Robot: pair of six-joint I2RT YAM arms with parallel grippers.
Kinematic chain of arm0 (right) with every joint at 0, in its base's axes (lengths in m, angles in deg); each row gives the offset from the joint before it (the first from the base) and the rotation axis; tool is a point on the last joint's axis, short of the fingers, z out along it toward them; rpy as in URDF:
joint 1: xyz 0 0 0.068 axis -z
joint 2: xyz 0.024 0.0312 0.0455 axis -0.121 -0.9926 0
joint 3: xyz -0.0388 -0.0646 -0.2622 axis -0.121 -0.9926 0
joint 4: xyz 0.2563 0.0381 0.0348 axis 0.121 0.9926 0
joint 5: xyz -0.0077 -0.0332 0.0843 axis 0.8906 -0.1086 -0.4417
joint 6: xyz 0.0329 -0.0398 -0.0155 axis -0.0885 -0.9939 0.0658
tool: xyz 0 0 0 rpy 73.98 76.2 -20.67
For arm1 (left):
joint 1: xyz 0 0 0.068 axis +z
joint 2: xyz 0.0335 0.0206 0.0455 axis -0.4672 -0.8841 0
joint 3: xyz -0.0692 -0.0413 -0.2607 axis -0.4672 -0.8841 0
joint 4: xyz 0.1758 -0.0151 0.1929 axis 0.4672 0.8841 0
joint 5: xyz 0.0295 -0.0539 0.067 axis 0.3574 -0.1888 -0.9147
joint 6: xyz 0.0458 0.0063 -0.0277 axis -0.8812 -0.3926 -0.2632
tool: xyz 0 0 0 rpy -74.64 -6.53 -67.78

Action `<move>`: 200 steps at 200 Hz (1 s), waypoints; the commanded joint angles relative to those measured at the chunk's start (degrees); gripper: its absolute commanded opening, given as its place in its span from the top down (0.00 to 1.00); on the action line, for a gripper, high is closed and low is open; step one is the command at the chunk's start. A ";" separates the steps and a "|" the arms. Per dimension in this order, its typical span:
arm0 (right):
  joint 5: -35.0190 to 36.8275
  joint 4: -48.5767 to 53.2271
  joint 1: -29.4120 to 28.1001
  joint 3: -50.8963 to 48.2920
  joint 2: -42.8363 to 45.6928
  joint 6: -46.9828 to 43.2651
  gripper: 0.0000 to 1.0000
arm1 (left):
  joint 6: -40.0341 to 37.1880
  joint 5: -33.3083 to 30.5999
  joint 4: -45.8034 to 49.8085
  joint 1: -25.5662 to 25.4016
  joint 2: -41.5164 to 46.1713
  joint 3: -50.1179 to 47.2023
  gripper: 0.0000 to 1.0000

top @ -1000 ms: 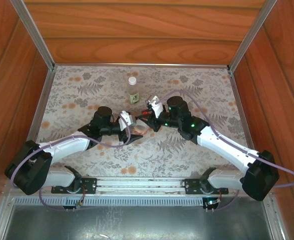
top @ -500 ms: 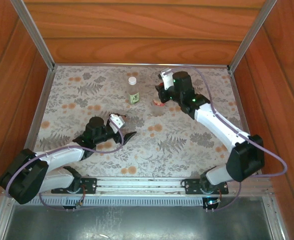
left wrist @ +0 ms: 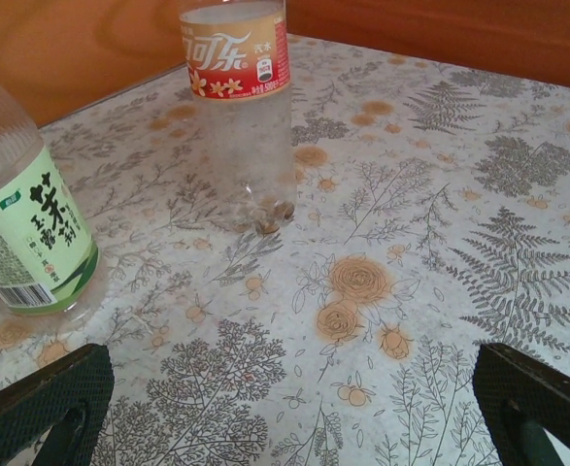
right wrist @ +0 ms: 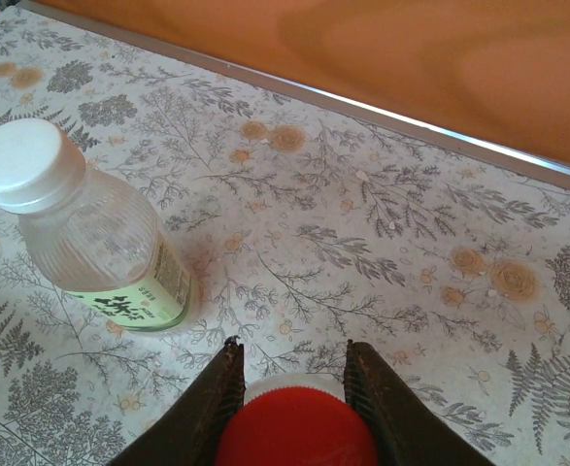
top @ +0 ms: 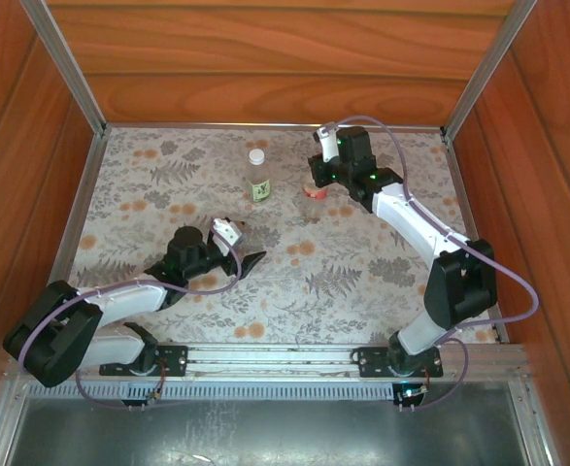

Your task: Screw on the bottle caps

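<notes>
Right hand [right wrist: 291, 354] is gripping the red cap [right wrist: 296, 435], one finger pressing each side. Its wrist view is also showing a pale ring just under the cap. The left wrist view is showing what that one hides: the red-band bottle [left wrist: 238, 116] is standing upright on the counter [left wrist: 440, 194]. Green-label bottle [top: 258, 183] is standing at 9 o'clock of it, near but apart, and is wearing the white cap [right wrist: 24, 163]. Left hand [top: 248, 262] is hovering at 7 o'clock of both bottles, jaws spread wide, holding nothing.
</notes>
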 commanded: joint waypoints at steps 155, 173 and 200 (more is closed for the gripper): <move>2.20 -11.02 6.03 -21.45 24.71 2.78 0.04 | -0.59 -18.67 -0.64 10.39 1.99 2.16 0.00; 4.94 -16.01 8.38 -29.48 29.43 2.79 0.01 | -2.42 -22.55 1.32 12.81 1.77 2.76 0.00; 7.05 -24.14 11.26 -39.38 31.71 1.80 0.00 | -2.19 -26.93 3.98 16.45 1.17 4.33 0.00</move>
